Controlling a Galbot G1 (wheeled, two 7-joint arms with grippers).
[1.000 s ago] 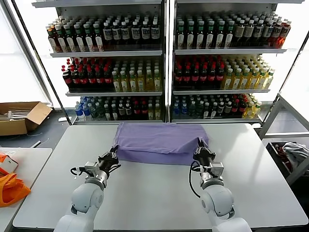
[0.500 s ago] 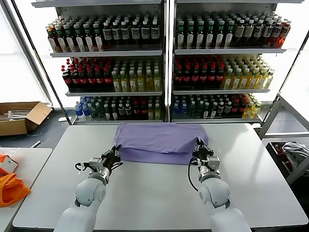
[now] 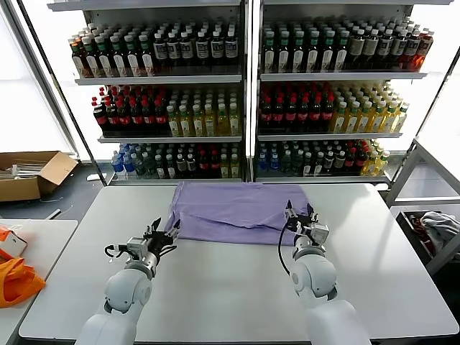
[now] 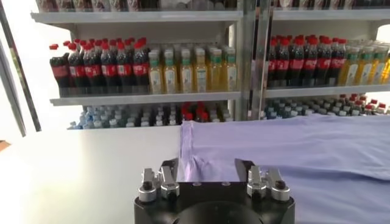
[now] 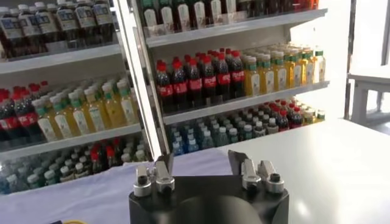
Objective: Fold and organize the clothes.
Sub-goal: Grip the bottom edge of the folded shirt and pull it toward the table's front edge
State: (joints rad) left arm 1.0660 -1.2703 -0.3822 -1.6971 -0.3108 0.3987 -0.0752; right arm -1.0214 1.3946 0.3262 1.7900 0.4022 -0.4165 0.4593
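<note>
The clothes, a lavender T-shirt [image 3: 241, 208], lie folded and plain side up at the far middle of the white table [image 3: 230, 295]. My left gripper [image 3: 171, 230] sits low at the shirt's near left corner, open, with nothing between its fingers. The left wrist view shows that gripper [image 4: 207, 169] with the shirt [image 4: 292, 152] spread just beyond its jaws. My right gripper [image 3: 299, 215] is at the shirt's near right corner, open and empty. The right wrist view shows that gripper [image 5: 201, 162] standing wide over the shirt's edge [image 5: 91, 195].
Shelves of bottles [image 3: 244, 93] stand right behind the table. An orange bag [image 3: 18, 280] lies on a side table at the left, with a cardboard box [image 3: 32, 172] on the floor behind it. A rack with cloth [image 3: 435, 226] stands at the right.
Both grippers went from shut on the shirt's near edge to open, letting it go. The folded layer now lies flat. The right gripper sank slightly.
</note>
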